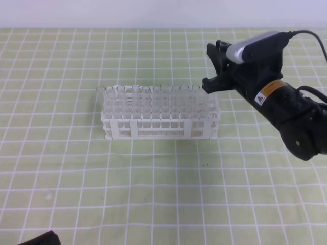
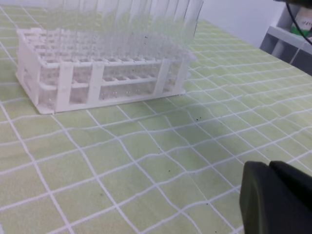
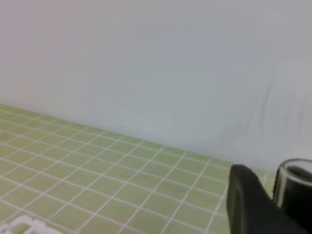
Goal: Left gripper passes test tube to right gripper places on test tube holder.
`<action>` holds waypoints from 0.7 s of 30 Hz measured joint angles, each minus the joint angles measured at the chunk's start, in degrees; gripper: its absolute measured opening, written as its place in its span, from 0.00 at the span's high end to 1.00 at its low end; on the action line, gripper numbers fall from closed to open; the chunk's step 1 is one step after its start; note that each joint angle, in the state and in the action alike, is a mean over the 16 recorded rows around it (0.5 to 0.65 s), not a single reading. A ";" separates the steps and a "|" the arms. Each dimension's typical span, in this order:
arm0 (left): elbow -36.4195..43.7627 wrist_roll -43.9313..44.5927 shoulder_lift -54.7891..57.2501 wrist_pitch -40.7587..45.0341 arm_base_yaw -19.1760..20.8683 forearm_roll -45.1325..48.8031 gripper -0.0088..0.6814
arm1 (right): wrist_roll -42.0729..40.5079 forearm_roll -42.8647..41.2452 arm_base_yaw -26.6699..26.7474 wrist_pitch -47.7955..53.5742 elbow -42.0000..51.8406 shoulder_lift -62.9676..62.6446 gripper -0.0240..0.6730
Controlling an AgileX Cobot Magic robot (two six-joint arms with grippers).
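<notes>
Green checked cloth covers the desk [image 1: 76, 168], with a pale wall behind. On it stands the white test tube holder [image 1: 159, 127], full of clear tubes. Over its right end hangs the right gripper [image 1: 213, 69], its fingers [image 3: 248, 204] clamped on the test tube [image 3: 294, 187], whose open rim shows between them. At the lower left edge, the left gripper [image 2: 277, 199] sits low with fingers together.

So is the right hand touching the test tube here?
Touching. In the right wrist view the test tube's open rim sits pressed against the dark finger of the right hand, with no gap between them.
</notes>
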 joint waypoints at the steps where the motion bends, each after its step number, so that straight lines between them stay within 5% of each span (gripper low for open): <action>1: 0.06 -0.01 0.03 -0.05 0.00 0.01 0.99 | 0.13 0.01 0.00 -0.01 0.00 0.23 0.84; 21: 0.48 -0.04 0.19 -0.40 0.03 0.10 0.99 | 3.60 -2.48 0.00 -0.87 0.00 2.34 0.84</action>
